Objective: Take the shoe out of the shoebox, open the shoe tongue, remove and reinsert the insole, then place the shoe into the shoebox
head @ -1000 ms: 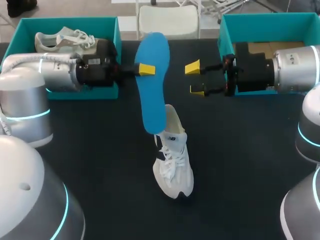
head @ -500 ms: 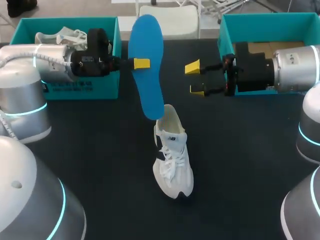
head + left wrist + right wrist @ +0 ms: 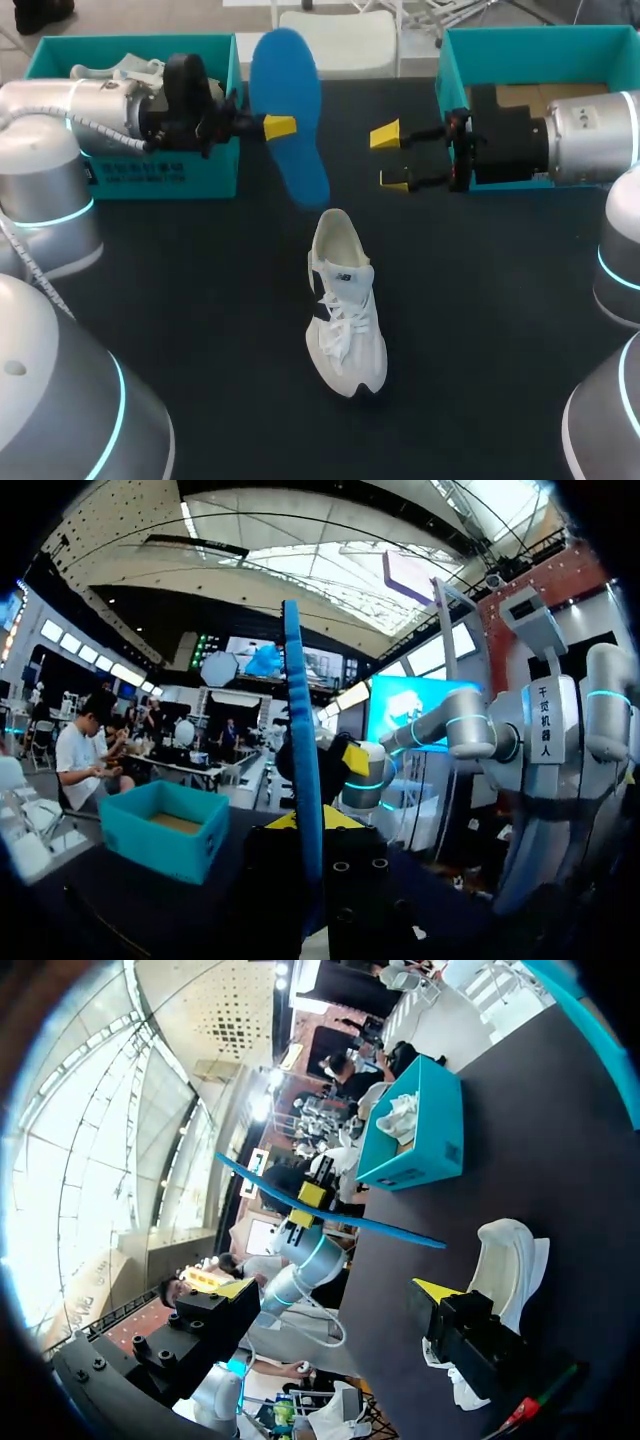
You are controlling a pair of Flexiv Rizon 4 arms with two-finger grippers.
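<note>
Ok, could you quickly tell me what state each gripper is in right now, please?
Left gripper: shut on the blue insole, held above the table.
Right gripper: open, holding nothing.

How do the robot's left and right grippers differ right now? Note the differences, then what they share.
The left gripper is shut on the blue insole, holding it above the table; the right gripper is open and holds nothing. The left gripper's tips sit close together, the right gripper's wide apart. Both have yellow tips and point toward the table's middle.
</note>
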